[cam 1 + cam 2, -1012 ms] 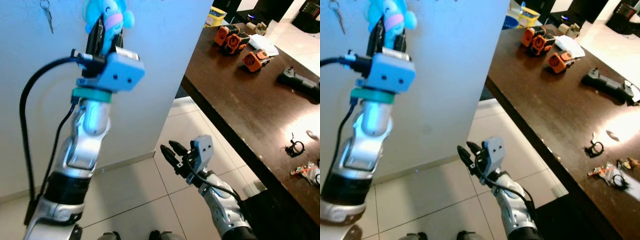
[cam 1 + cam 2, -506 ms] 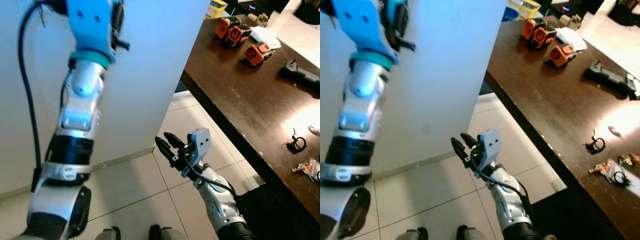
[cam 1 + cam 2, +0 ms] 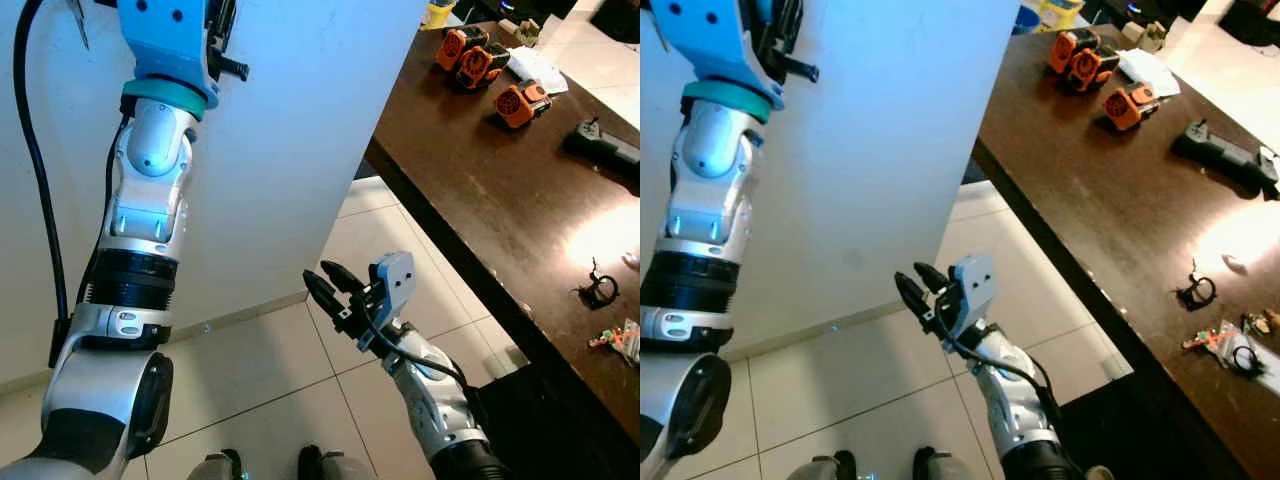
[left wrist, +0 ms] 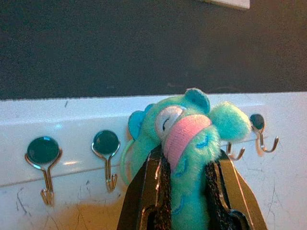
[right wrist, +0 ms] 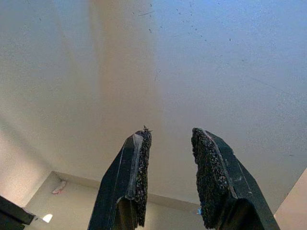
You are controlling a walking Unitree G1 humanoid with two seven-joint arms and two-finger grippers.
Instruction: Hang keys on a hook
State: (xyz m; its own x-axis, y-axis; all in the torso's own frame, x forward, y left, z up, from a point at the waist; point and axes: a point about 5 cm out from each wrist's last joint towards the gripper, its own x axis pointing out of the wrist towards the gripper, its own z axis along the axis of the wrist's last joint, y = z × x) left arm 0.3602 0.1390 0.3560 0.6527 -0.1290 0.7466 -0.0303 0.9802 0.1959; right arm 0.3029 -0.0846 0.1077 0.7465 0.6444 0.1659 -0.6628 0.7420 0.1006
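Left claw (image 4: pixel 187 191) squeezes my fuzzy blue key toy (image 4: pixel 184 143) up high, close to the row of hooks (image 4: pixel 106 160) on the white wall (image 3: pixel 300 150). Right claw (image 5: pixel 168 177) hangs low, fingers apart.

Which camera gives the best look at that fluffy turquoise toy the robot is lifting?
The left wrist view: the plush keychain sits gripped in the left claw, right before the row of hooks. In the eye views the raised arm runs off the top, so the toy is cut off.

I find no legible text anywhere: nothing readable on orange battery packs (image 3: pixel 478 63), plush keychain (image 4: pixel 184 143), wall (image 3: pixel 300 150) or table (image 3: pixel 500 190).
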